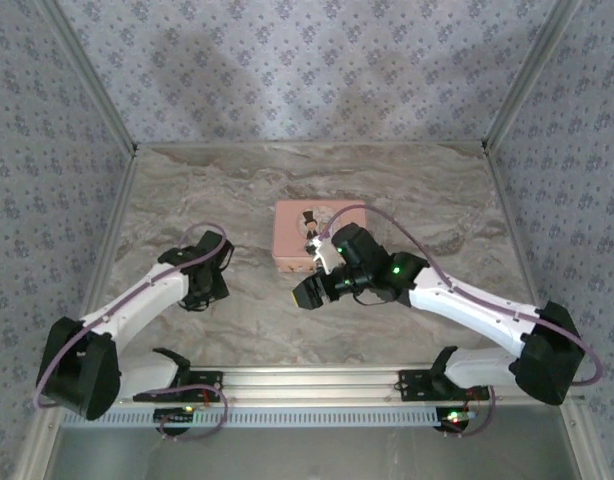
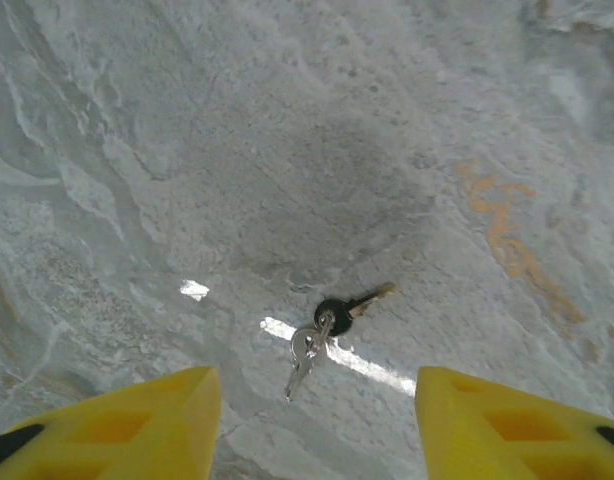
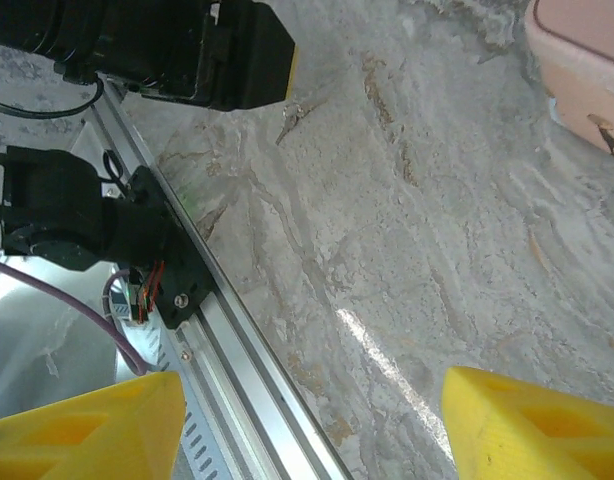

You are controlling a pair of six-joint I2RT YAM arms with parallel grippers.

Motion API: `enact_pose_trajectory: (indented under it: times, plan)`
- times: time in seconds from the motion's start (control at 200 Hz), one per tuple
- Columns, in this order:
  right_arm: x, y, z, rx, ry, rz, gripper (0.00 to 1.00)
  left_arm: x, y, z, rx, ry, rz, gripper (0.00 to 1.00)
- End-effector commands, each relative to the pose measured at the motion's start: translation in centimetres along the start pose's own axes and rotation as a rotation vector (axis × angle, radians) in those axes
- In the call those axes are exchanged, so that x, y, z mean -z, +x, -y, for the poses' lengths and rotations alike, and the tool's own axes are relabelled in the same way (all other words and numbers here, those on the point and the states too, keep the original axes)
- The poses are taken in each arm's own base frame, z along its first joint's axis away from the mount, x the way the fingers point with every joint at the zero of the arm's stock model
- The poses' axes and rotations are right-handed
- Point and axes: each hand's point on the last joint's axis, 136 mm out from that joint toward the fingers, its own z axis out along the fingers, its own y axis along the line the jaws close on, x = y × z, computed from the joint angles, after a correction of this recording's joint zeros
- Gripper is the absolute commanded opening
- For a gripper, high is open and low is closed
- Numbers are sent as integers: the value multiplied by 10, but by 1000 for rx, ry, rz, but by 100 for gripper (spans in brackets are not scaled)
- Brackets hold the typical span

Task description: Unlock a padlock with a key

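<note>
The key point(image 2: 309, 349) lies flat on the marble table point(image 2: 287, 150), a thin silver sliver joined by a small ring to a second key with a black head point(image 2: 334, 314). My left gripper point(image 2: 315, 405) hovers over them, open, its yellow fingers point(image 2: 137, 430) wide on either side and touching nothing. In the top view that left gripper point(image 1: 200, 292) points down at the table's left middle. My right gripper point(image 1: 307, 294) hangs open in the table's centre, with bare marble between its fingers point(image 3: 507, 430). The padlock is out of view.
A pink picture tin point(image 1: 305, 235) sits behind the right gripper, its corner at the right wrist view's upper right point(image 3: 582, 60). An aluminium rail point(image 1: 307, 378) runs along the near edge. Patterned walls close in the table on three sides.
</note>
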Motion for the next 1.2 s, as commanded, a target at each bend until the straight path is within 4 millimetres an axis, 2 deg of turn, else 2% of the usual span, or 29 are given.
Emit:
enact_pose_trajectory:
  times: [0.0,0.165,0.295,0.56,0.76,0.829,0.914,0.949,1.059,1.194]
  plan:
    - [1,-16,-6,13,8,37,70,-13,1,2,15,5,-31,47]
    - [3,-17,-4,14,27,43,70,-23,5,3,14,3,-54,44]
    - [3,-16,-1,4,41,41,70,-29,9,1,14,-2,-67,37]
    - [4,-17,1,0,51,50,70,-37,17,-5,24,-12,-92,36]
    - [6,-20,0,2,53,55,70,-46,23,-7,19,-21,-117,17]
    - [7,-20,2,-1,60,57,70,-51,20,-1,12,-2,-110,8]
    - [9,-21,4,-4,67,64,70,-53,21,0,-1,4,-117,3]
    - [9,-20,5,-5,70,64,70,-52,21,2,-9,11,-118,0]
    - [13,-22,8,-13,81,77,70,-44,15,13,-28,63,-107,0]
    - [18,-23,15,-38,93,95,70,-17,0,32,-53,167,-60,0]
